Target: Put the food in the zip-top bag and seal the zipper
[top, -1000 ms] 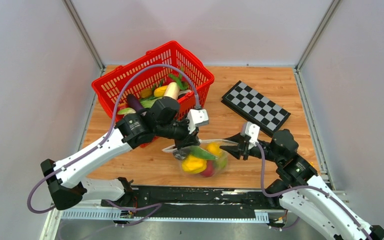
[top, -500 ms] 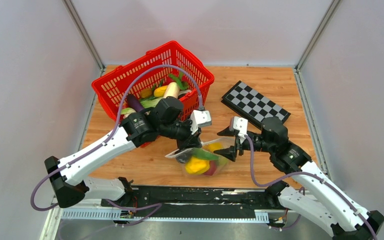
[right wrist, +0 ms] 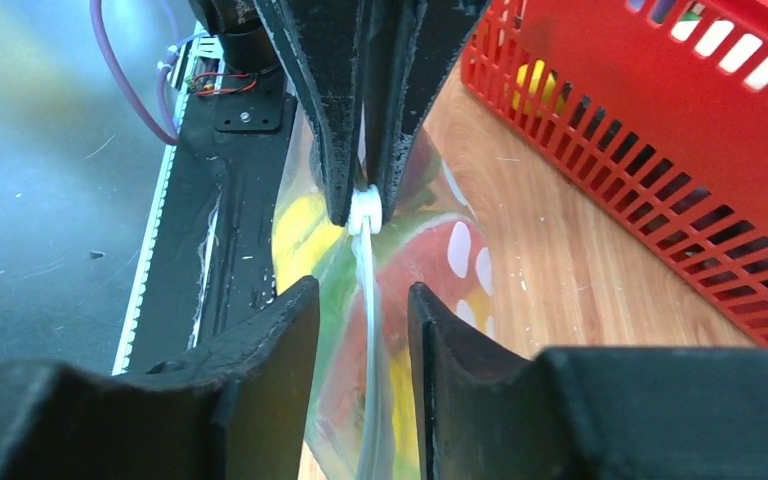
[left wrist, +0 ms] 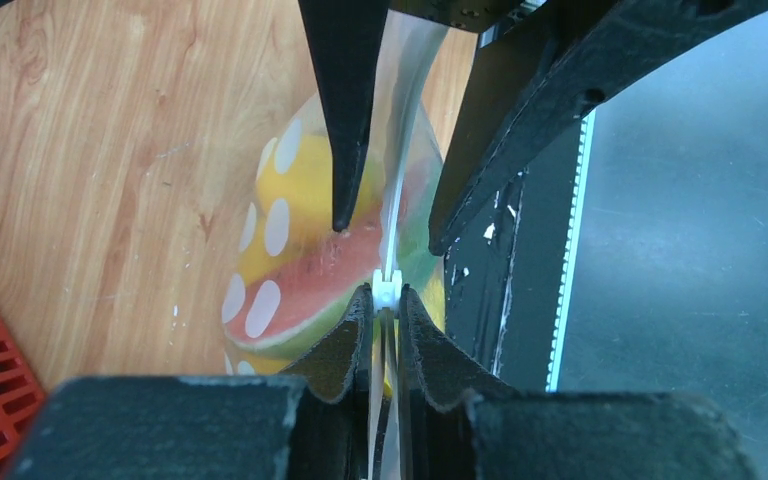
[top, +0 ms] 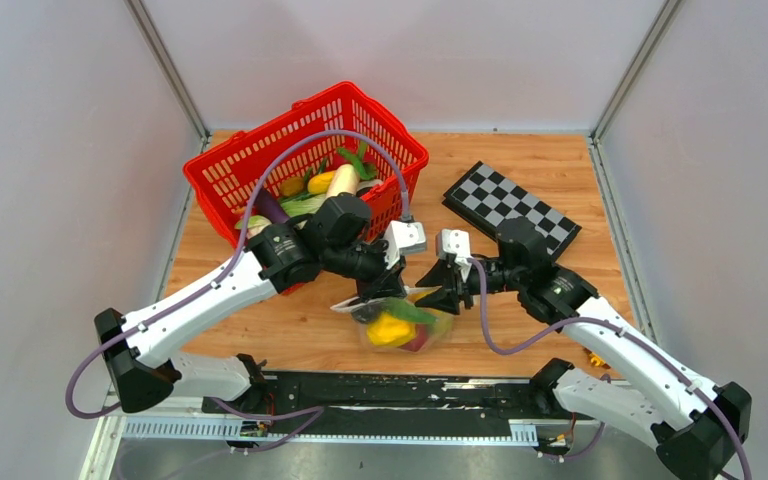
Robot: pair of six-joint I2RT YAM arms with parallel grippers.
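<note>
My left pincer [left wrist: 386, 295] is clamped on the zipper [right wrist: 364, 250]. My right pincer [right wrist: 360, 295] straddles it, jaws apart. The bag [top: 432, 322] sags over the counter [top: 290, 335]. It looks like limp, slippery film weighted by food [top: 388, 328], so I'd grip the stiffer strip.

Red basket [top: 305, 150] is hogging the far-left corner, sitting right behind the left arm. Checkerboard [top: 510, 213] is lying far-right, behind the right arm. Left gripper [top: 378, 292] and right gripper [top: 438, 297] are crowding nearly tip to tip over the zip-top bag [top: 405, 328], leaving no way through. Bare table [top: 440, 160] between basket and checkerboard is lying open.
</note>
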